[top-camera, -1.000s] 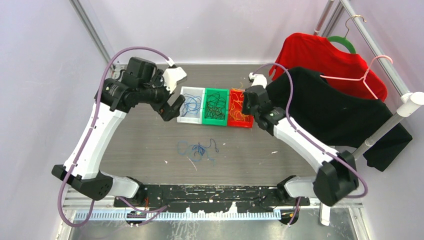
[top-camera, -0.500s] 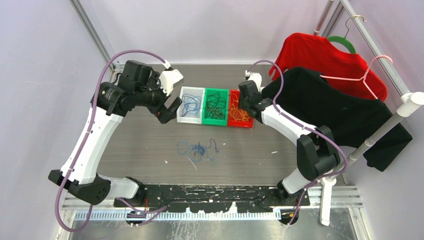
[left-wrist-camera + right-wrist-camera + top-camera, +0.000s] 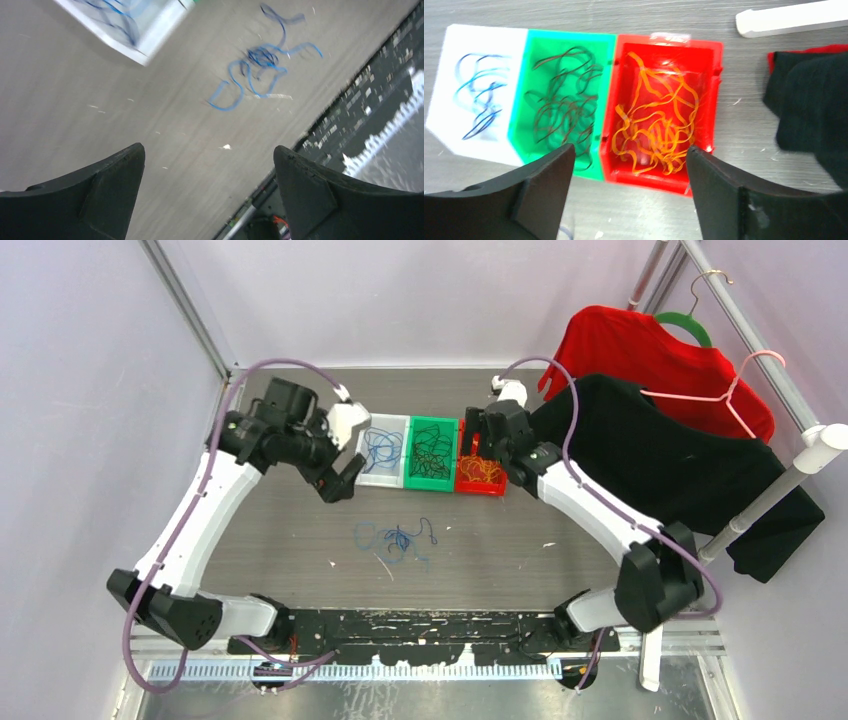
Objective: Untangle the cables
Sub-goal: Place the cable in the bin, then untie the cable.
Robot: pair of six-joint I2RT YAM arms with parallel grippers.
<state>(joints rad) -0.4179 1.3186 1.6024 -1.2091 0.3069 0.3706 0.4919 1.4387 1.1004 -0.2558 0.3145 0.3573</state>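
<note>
A small tangle of blue cables [image 3: 398, 538] [image 3: 255, 70] lies loose on the grey table. At the back, three bins stand side by side. The white bin [image 3: 383, 481] [image 3: 479, 30] holds blue cables [image 3: 479, 95]. The green bin [image 3: 430, 486] [image 3: 569, 35] holds dark cables [image 3: 566, 105]. The red bin [image 3: 480, 490] [image 3: 649, 180] holds orange cables [image 3: 480, 472] [image 3: 659, 125]. My left gripper [image 3: 338, 478] [image 3: 209, 150] hangs open and empty just left of the white bin. My right gripper [image 3: 470, 438] [image 3: 630, 147] is open and empty above the red bin.
A red shirt [image 3: 650, 350] and a black shirt [image 3: 660, 460] [image 3: 814, 100] hang on a rack at the right, the black one close to my right arm. A black rail [image 3: 420, 625] runs along the near edge. Small white scraps dot the table.
My right gripper's jaws have gone from nearly shut to wide open over the red bin, and its elbow has swung. My left gripper has shifted slightly toward the near edge.
</note>
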